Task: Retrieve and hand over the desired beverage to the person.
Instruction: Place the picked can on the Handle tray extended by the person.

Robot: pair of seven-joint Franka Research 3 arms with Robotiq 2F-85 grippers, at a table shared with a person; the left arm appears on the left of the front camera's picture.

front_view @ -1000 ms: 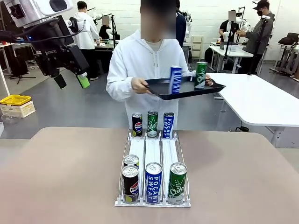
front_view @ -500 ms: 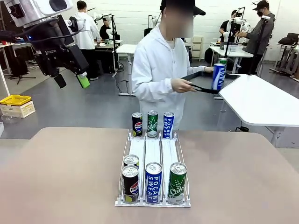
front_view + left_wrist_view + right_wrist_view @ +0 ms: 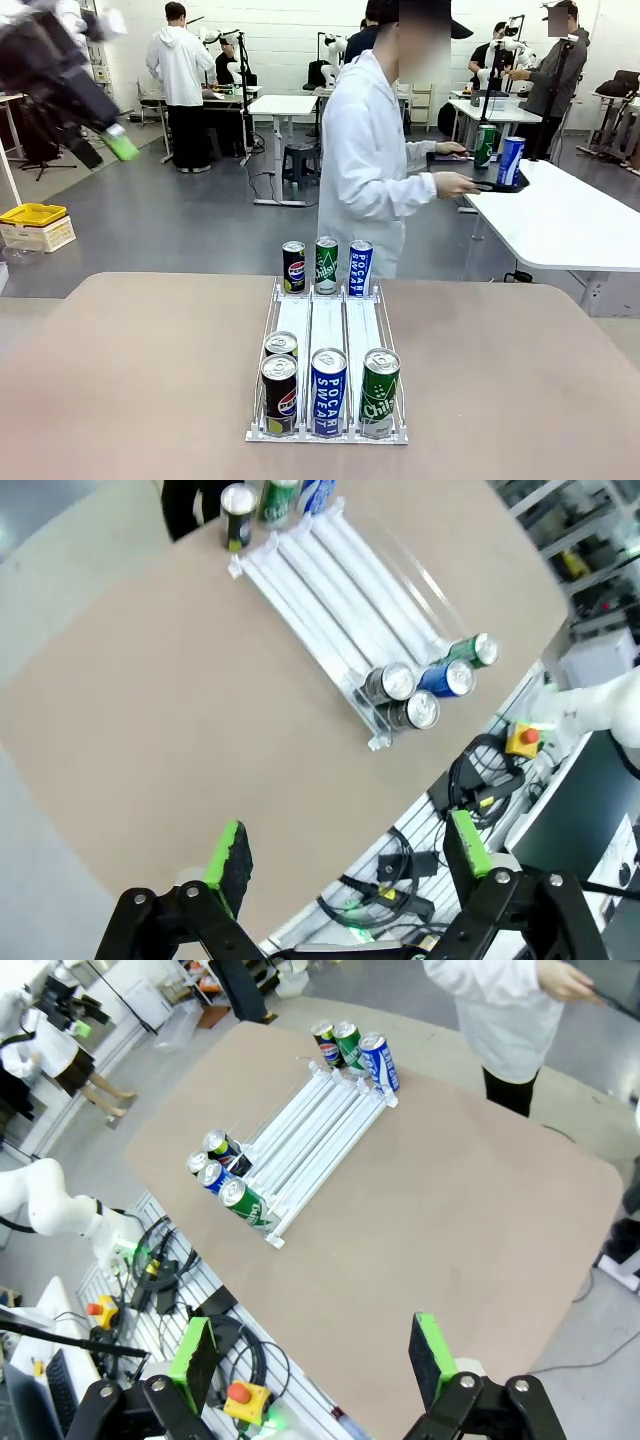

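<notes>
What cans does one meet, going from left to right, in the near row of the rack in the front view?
Pepsi can → Pocari Sweat can → green Chilsung can.

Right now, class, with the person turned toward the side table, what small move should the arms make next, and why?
Probably none yet: hold both arms high and wait. The person is turned away, setting the black tray with a green and a blue can toward the white side table. Both grippers, left and right, hang open away from the can rack, and no drink choice is shown.
</notes>
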